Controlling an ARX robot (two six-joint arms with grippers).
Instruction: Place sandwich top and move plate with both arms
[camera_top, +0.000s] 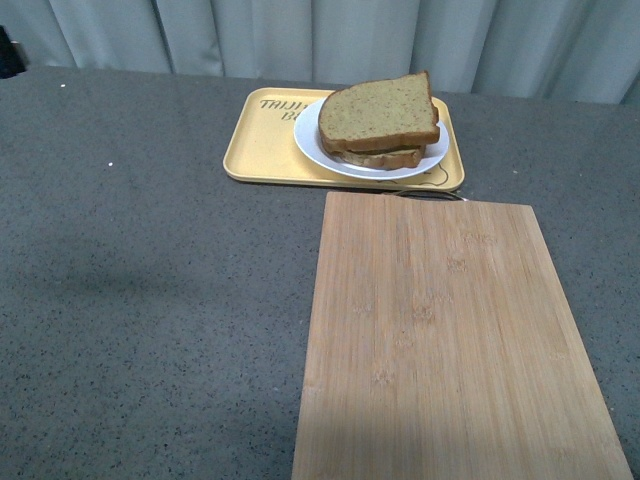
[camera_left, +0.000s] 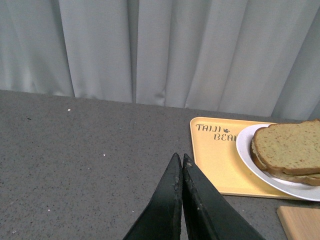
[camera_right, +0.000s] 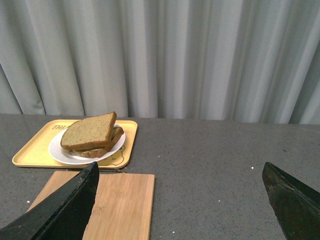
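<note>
The sandwich top (camera_top: 378, 110) lies on the lower slice on the plate (camera_top: 315, 147), which sits on the yellow tray (camera_top: 262, 150) near the table's far edge. Left gripper (camera_left: 179, 160): jaws pressed together, plate ahead toward its right. Right gripper (camera_right: 182, 172): jaws spread, plate ahead-left. Neither is clearly nearer.

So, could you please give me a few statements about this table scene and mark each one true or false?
1. The plain brown bread slice lies on top of the sandwich. True.
2. The round white plate rests on the bamboo cutting board. False: it sits on the rectangular yellow tray.
3. The left gripper is shut and holds nothing. True.
4. The right gripper is shut. False: its jaws stand wide apart.
5. The board is bare. True.
</note>
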